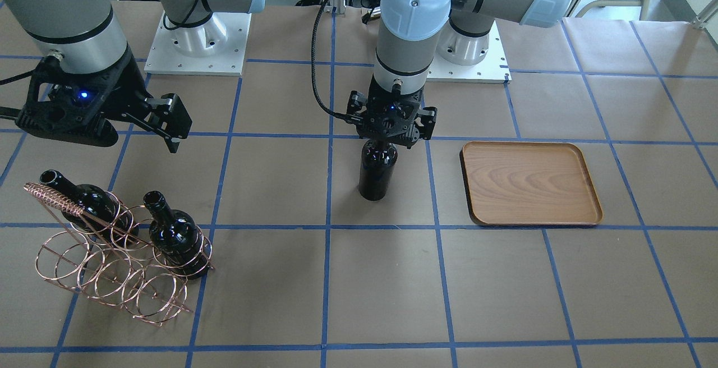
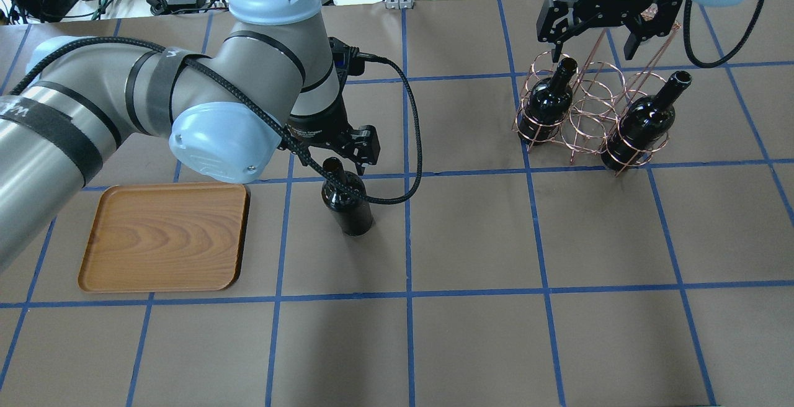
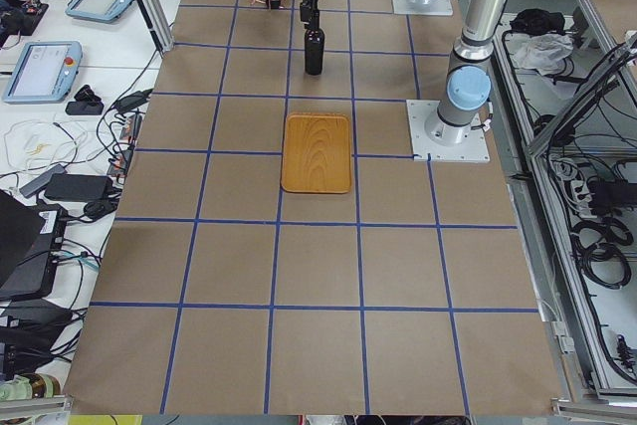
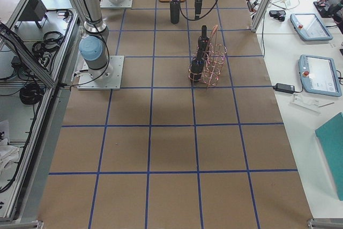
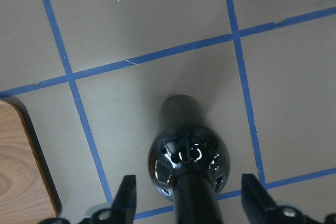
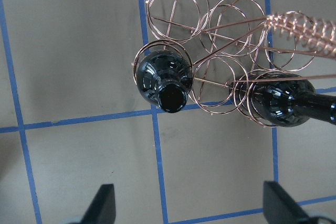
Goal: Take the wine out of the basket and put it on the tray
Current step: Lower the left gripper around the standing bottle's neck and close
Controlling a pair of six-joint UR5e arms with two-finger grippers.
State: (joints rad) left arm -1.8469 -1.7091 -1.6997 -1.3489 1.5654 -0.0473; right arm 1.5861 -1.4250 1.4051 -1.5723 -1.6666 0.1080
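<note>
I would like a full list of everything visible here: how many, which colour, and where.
Table: one, brown cover with blue tape grid.
Basket: one, copper wire, on the table at the robot's right.
Tray: one, brown wood, empty, on the table at the robot's left.
Standing bottle: one, glossy black, upright on the table between basket and tray.
Racked bottles: two, glossy black, necks up in the basket, apart from each other.
Pendants: two, grey-blue, on the side desk.
Left end effector: one, black, open, straddling the standing bottle's neck.
Right end effector: one, black, open, above the basket, holding nothing.
</note>
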